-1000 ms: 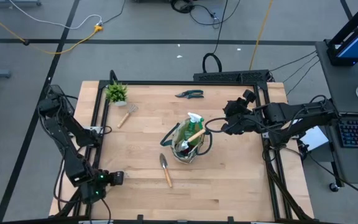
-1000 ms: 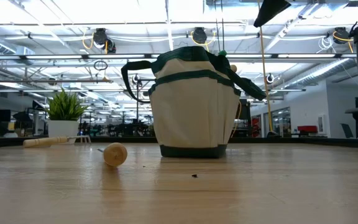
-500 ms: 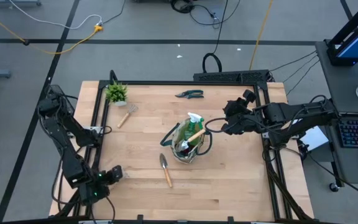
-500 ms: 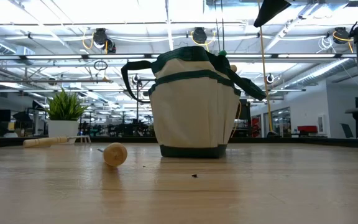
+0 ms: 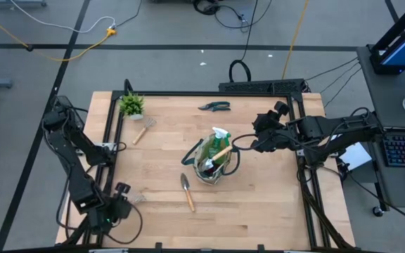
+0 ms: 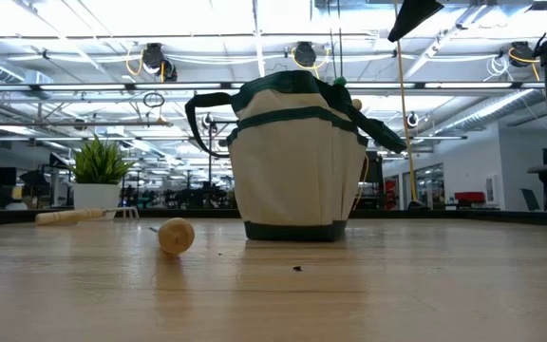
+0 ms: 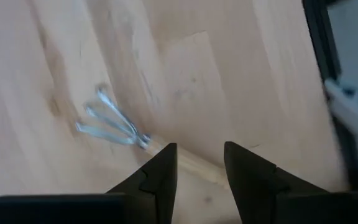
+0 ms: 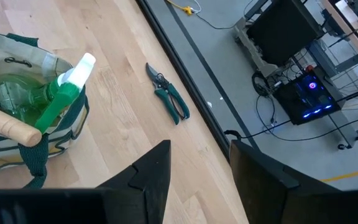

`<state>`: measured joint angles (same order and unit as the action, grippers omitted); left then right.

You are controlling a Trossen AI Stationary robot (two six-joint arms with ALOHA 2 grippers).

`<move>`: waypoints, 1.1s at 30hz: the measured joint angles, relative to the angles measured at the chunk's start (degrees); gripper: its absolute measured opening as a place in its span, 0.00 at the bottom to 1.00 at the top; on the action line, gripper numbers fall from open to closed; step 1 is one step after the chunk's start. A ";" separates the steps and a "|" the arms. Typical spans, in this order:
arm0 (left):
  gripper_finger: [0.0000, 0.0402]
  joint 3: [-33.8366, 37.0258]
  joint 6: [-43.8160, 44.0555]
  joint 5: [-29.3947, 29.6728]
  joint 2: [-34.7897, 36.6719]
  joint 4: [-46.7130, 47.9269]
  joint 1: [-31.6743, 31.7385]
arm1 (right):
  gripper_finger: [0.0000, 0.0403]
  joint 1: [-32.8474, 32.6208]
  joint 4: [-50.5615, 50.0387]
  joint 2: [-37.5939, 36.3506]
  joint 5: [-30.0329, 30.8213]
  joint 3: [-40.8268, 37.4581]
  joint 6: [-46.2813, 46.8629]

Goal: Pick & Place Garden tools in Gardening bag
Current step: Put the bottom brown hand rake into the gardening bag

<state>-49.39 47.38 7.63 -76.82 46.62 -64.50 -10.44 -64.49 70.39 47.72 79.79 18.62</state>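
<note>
Hovering over what seems a hand rake (image 7: 114,121) handle — left end effector (image 7: 199,163) part open.

The gardening bag (image 5: 213,163) stands mid-table with a green spray bottle (image 5: 220,135) and a wooden handle poking out. A trowel (image 5: 187,190) lies just beside it, pruning shears (image 5: 214,107) near the far edge. The left gripper (image 5: 124,202) hovers over a small hand rake (image 5: 137,199) near the table's front left corner.
</note>
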 joint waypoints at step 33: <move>0.34 -0.11 47.60 1.26 -7.19 0.83 -0.40 | 0.39 0.00 0.02 0.00 -0.06 0.00 0.18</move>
<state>-49.50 94.98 8.89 -84.01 47.45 -64.90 -10.44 -64.47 70.39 47.66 79.79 18.81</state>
